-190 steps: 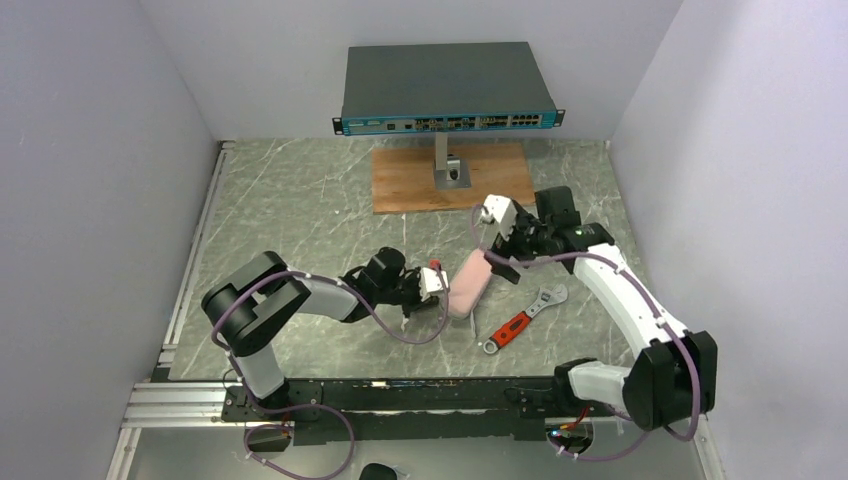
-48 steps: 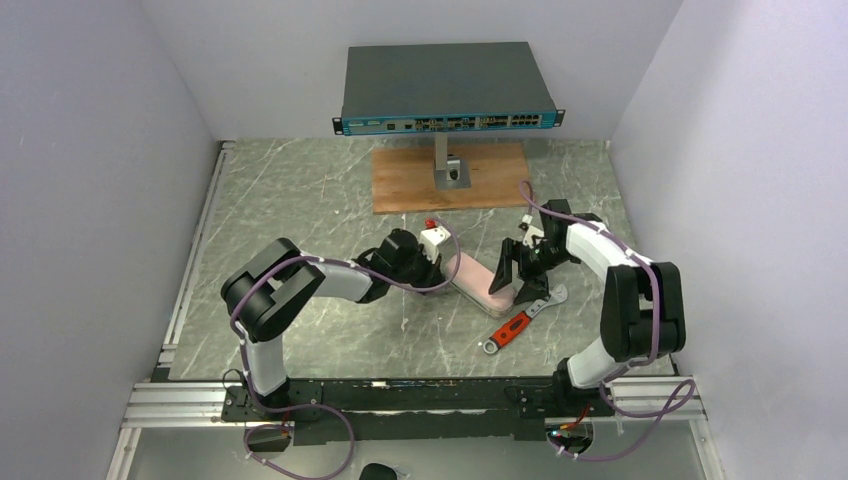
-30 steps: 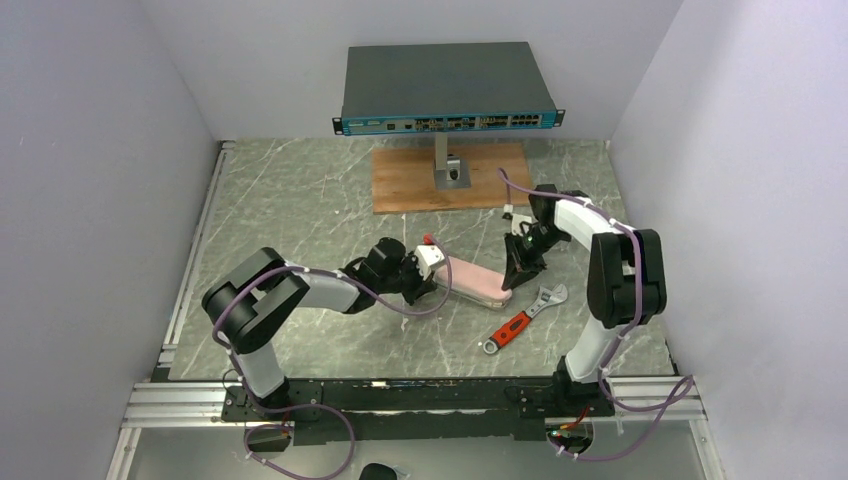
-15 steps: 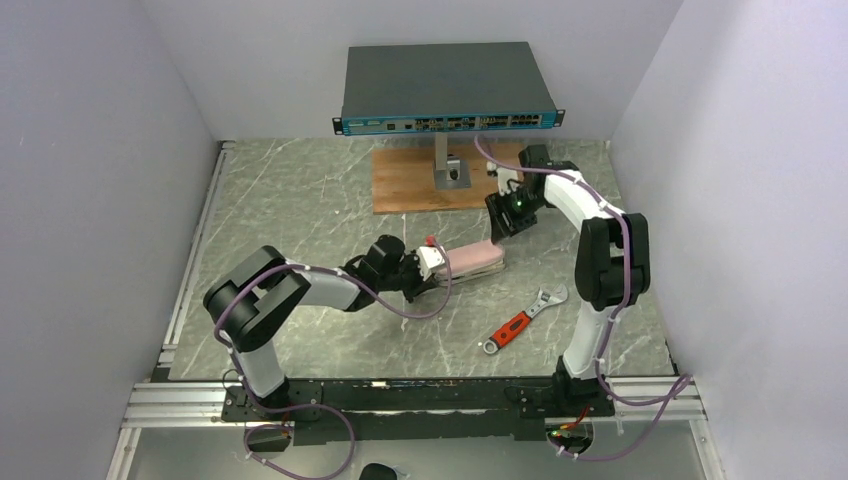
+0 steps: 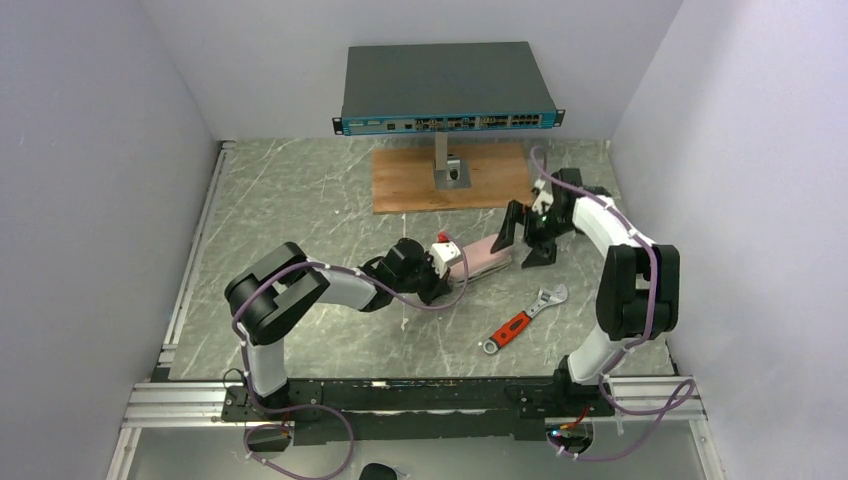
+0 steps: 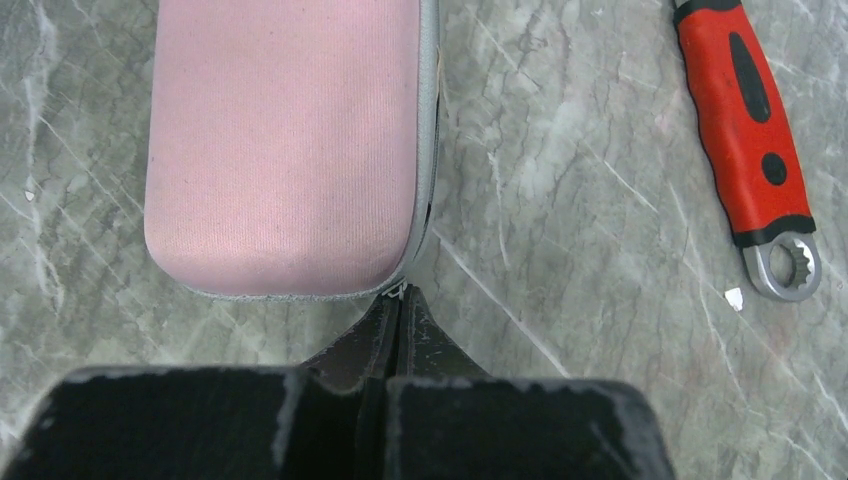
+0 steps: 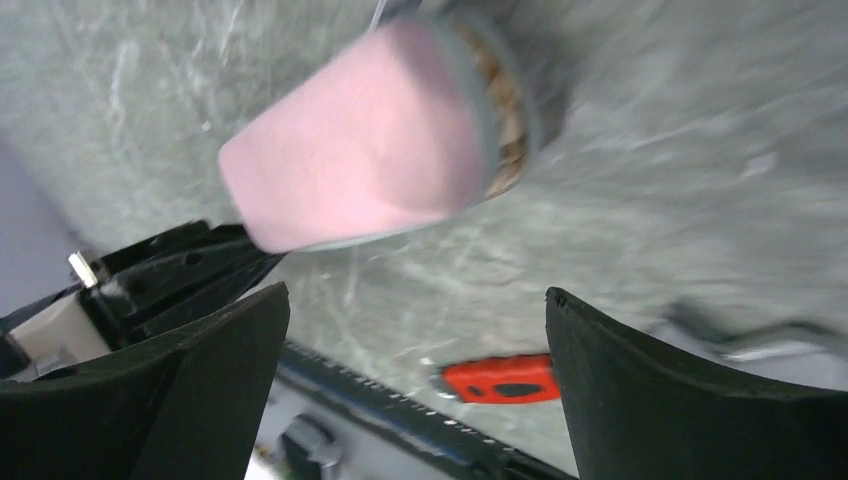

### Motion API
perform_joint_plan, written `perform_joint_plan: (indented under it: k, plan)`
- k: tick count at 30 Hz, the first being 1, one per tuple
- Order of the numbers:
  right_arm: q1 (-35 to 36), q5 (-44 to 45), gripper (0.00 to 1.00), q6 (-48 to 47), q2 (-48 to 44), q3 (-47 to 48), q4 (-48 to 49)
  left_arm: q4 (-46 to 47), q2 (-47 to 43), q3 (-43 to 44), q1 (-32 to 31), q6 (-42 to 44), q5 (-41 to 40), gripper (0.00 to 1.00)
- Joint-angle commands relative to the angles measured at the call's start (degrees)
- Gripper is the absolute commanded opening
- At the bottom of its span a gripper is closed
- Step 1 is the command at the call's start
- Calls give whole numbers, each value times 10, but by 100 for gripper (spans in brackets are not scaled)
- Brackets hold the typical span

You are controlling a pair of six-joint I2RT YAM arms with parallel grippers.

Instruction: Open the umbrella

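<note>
Two hands: left hand (image 6: 398,300) pinching umbrella (image 6: 285,140) edge, right hand (image 7: 415,340) (empty) spread wide.

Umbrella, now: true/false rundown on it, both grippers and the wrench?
1. The umbrella is opened out. False: it is a collapsed pink roll.
2. The right gripper is open, holding nothing. True.
3. The left gripper is wide open. False: it is shut on the umbrella's edge.
4. The wrench lies on the table, apart from the umbrella. True.
</note>
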Motion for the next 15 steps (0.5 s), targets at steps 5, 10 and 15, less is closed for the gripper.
perform_joint_plan:
  k: [5, 10, 15]
  plan:
    - [41, -97, 100, 135, -29, -119, 199, 32, 8, 22, -9, -6, 6, 0]
    - [62, -82, 98, 183, 1, -137, 280, 33, 9, 23, -14, 4, 8, 0]
    - [73, -14, 80, 199, 50, -140, 252, 27, 8, 26, -17, 2, 6, 0]
